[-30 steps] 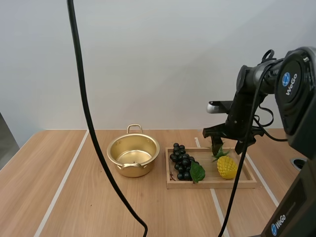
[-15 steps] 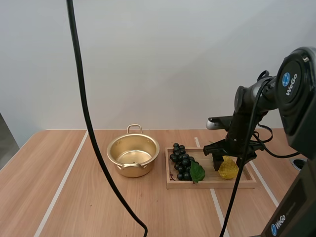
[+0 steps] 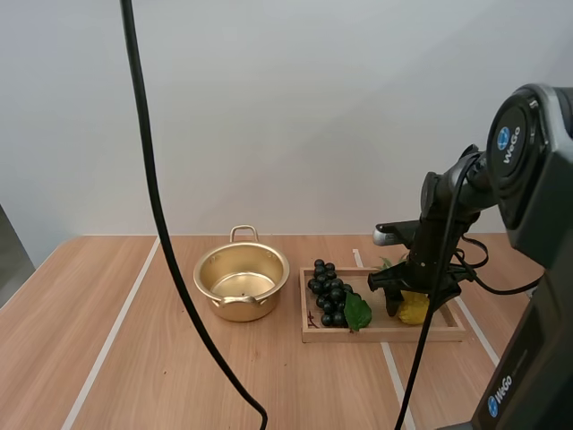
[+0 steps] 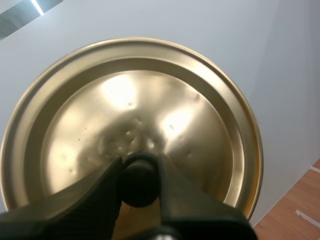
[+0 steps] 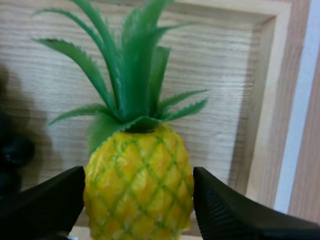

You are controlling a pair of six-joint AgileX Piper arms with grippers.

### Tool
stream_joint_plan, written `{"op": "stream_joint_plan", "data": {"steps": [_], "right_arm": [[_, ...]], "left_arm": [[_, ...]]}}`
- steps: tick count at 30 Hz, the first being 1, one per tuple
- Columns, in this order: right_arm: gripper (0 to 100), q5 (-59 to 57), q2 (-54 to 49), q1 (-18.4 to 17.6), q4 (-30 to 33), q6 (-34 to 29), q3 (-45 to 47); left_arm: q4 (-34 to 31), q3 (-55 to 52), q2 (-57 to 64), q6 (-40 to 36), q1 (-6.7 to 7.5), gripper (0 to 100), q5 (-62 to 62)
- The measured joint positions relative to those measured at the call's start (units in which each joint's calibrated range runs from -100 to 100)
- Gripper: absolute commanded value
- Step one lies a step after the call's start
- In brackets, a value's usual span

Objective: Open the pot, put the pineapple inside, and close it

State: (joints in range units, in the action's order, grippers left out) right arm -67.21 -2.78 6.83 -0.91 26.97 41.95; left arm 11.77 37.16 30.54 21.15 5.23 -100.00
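A small yellow pineapple (image 5: 137, 182) with green leaves lies in the wooden tray (image 3: 385, 332); in the high view the pineapple (image 3: 414, 310) is partly hidden behind my right gripper (image 3: 416, 305). That gripper is open, one finger on each side of the fruit, low in the tray. The gold pot (image 3: 242, 280) stands open on the table left of the tray. My left gripper (image 4: 139, 182) is shut on the black knob of the gold lid (image 4: 130, 125), held up in the air.
A bunch of dark grapes (image 3: 329, 293) with a green leaf fills the tray's left half, close to the pineapple. White lines run across the wooden table (image 3: 134, 358). Bare tabletop lies left of and in front of the pot.
My right gripper has come down from above the tray and now straddles the pineapple. Pot, grapes and tray have not moved.
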Motion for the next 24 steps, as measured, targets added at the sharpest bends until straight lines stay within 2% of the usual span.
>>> {"op": "stream_joint_plan", "data": {"steps": [10, 11, 14, 18, 19, 24], "right_arm": [[100, 2.30, 2.48, 0.00, 0.00, 0.00, 0.00], [93, 2.68, 2.48, 0.00, 0.00, 0.00, 0.00], [59, 3.66, 2.48, 0.00, 0.00, 0.00, 0.00], [5, 4.77, 2.48, 0.00, 0.00, 0.00, 0.00], [0, 5.06, 2.48, 0.00, 0.12, 0.00, 0.00], [0, 6.70, 2.48, 0.00, 0.91, 0.00, 0.00]], "left_arm": [[0.00, 0.00, 0.00, 0.00, 0.00, 0, 0.00], [0.00, 0.00, 0.00, 0.00, 0.00, 0, 0.00], [0.00, 0.00, 0.00, 0.00, 0.00, 0, 0.00], [0.00, 0.00, 0.00, 0.00, 0.00, 0, 0.00], [0.00, 0.00, 0.00, 0.00, 0.00, 0, 0.00], [0.00, 0.00, 0.00, 0.00, 0.00, 0, 0.00]]}}
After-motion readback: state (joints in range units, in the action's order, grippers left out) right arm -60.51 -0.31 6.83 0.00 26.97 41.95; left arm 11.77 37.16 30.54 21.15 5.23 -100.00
